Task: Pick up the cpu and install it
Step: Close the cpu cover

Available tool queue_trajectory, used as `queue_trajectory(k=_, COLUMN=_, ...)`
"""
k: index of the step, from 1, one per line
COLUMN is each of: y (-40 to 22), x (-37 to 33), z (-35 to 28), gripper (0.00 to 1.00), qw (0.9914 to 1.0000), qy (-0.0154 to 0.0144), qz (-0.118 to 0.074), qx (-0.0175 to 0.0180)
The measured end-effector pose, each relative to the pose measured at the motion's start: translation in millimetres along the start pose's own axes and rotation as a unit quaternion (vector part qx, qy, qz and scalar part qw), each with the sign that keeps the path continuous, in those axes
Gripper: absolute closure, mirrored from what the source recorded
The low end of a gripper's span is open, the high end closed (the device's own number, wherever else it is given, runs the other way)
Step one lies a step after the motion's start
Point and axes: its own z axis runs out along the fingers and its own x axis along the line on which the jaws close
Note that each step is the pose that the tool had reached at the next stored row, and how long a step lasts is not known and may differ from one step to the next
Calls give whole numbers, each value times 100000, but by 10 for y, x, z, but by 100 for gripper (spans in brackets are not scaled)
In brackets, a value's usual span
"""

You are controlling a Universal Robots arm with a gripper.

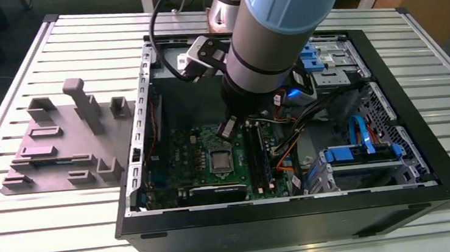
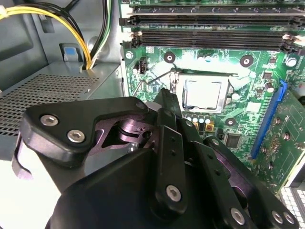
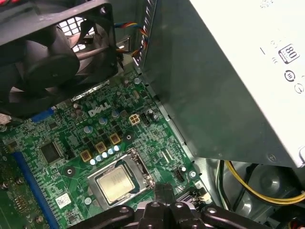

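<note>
1. A slatted metal counter (image 1: 56,238) carries an open black computer case (image 1: 298,217). A grey-mauve plastic tray with upright blocks (image 1: 56,147) is set on the counter just beside the case, on the exterior view's left.
2. A green motherboard (image 1: 186,148) is laid inside the case. A metal drive cage (image 1: 362,154) is placed to the exterior view's right of it.
3. The small square silver-topped cpu (image 1: 221,160) (image 2: 202,93) (image 3: 114,183) is seated in the socket on the motherboard.
4. Long black memory slots (image 1: 256,154) (image 2: 214,38) are found just beside the cpu, on the exterior view's right.
5. The black gripper (image 1: 228,129) is positioned over the motherboard, near the cpu.
</note>
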Motion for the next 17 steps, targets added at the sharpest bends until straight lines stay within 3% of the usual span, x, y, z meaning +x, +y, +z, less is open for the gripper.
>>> queue_trajectory(k=6, y=57, x=55, z=5, gripper=90, qw=100000, qy=54, qz=-13, qx=25)
queue_trajectory(k=12, y=47, x=127, z=-5, gripper=90, qw=99995, qy=817, qz=17, qx=482)
queue_trajectory(k=17, y=78, x=157, z=-4, gripper=90, qw=99995, qy=847, qz=-53, qx=580)
